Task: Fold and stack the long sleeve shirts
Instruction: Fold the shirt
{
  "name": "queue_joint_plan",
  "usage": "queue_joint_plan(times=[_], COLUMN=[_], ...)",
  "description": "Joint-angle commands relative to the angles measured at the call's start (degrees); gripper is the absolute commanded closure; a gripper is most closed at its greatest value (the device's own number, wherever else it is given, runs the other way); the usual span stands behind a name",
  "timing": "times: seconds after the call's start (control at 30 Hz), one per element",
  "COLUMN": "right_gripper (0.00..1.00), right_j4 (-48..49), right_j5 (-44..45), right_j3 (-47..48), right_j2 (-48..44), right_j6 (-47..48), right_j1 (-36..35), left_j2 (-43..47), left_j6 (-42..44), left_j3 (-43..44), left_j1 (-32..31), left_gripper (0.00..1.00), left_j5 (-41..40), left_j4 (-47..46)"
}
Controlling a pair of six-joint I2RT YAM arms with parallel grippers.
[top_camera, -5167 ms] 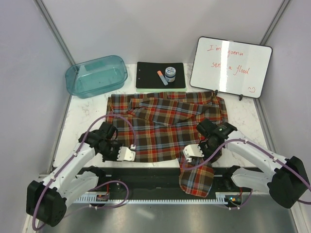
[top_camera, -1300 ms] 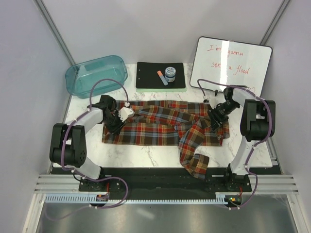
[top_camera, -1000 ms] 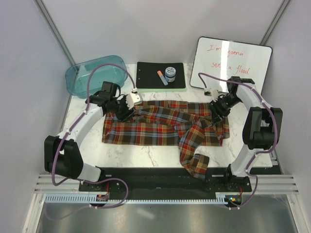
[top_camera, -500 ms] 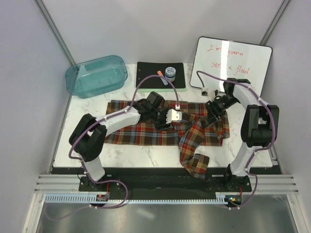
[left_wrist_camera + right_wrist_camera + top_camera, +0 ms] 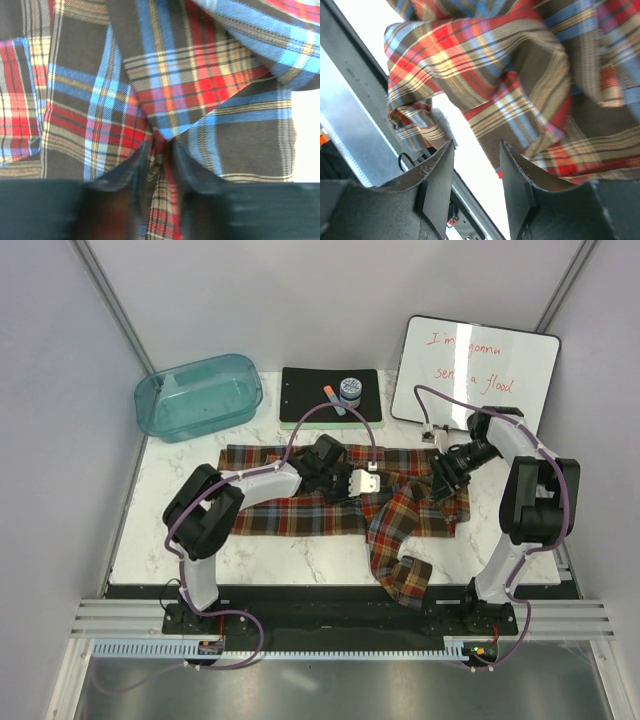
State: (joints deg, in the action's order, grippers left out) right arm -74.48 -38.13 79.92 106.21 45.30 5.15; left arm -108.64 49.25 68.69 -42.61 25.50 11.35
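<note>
The long sleeve shirt [image 5: 300, 505], in red, orange, brown and blue-grey plaid, lies folded into a wide band across the table. One sleeve [image 5: 400, 565] trails down to the near edge. My left gripper [image 5: 368, 484] is down on the middle of the band. In the left wrist view it [image 5: 160, 146] is part open around a raised fold of the shirt [image 5: 195, 85]. My right gripper [image 5: 447, 476] hovers over the shirt's right end. In the right wrist view it [image 5: 476, 143] is open, with bare table showing between the fingers and the plaid cloth [image 5: 520, 75] just beyond.
A teal plastic bin [image 5: 198, 395] stands at the back left. A black clipboard on a green pad [image 5: 305, 400] at the back middle carries a small jar [image 5: 350, 390] and a marker [image 5: 333, 399]. A whiteboard [image 5: 475, 375] leans at the back right. The metal rail [image 5: 330, 635] runs along the near edge.
My left gripper has travelled right from the shirt's left end to its middle and begun to open around a fold. The right gripper has stayed by the right end, and has opened.
</note>
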Motion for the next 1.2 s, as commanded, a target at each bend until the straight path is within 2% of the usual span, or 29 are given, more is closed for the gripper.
queue_joint_plan(times=[0.0,0.13,0.17,0.2,0.23,0.27,0.33,0.37,0.43,0.57,0.7,0.83,1.03,1.17], right_gripper=[0.49,0.41,0.40,0.39,0.39,0.38,0.37,0.36,0.24,0.16,0.11,0.06,0.07,0.16], right_j4=[-2.51,-4.44,-4.45,-4.10,-2.10,-1.29,0.11,0.38,4.31,15.75,19.10,23.23,22.80,23.67], right_j5=[-5.55,-7.22,-6.44,-4.78,-3.11,0.39,2.87,4.71,5.69,11.49,14.66,16.94,22.56,25.03], right_j3=[-3.01,-4.59,-5.99,-6.87,-9.14,-10.30,-13.98,-15.39,-20.91,-30.25,-33.51,-35.09,-37.11,-39.31], right_j2=[-4.43,-8.55,-9.96,-13.37,-15.05,-16.72,-20.60,-22.96,-26.30,-38.24,-40.03,-39.16,-37.22,-35.29], right_j6=[5.05,14.70,20.30,22.70,23.69,24.04,22.91,22.21,21.76,24.30,32.38,39.50,47.67,50.84], right_j1=[-0.05,-0.66,-2.32,-3.55,-4.70,-9.67,-15.22,-20.91,-25.52,-38.68,-49.07,-58.20,-68.32,-71.76], left_j2=[2.36,12.55,15.01,16.95,20.62,22.49,28.09,29.87,35.39,43.31,47.20,48.08,49.67,49.93], left_j6=[-4.86,-12.48,-14.78,-17.24,-21.61,-23.22,-27.69,-29.29,-33.67,-36.86,-39.75,-42.13,-42.66,-42.32], left_j3=[1.19,-0.04,-0.22,0.22,0.39,0.31,-1.35,-2.14,-5.22,-9.96,-14.53,-15.95,-17.27,-16.83], left_j1=[1.21,3.84,4.72,7.25,8.67,9.99,13.77,15.26,20.53,27.83,33.37,36.10,37.16,37.51], left_gripper=[0.54,0.45,0.41,0.29,0.23,0.21,0.01,0.01,0.01,0.01,0.01,0.01,0.01,0.01], left_j5=[-0.01,7.00,10.68,12.54,14.47,16.41,15.47,14.68,14.67,14.58,14.14,15.63,16.51,17.48], left_j4=[-1.60,2.34,4.79,6.56,8.40,11.47,13.25,13.69,13.87,13.87,14.83,16.15,17.21,18.00])
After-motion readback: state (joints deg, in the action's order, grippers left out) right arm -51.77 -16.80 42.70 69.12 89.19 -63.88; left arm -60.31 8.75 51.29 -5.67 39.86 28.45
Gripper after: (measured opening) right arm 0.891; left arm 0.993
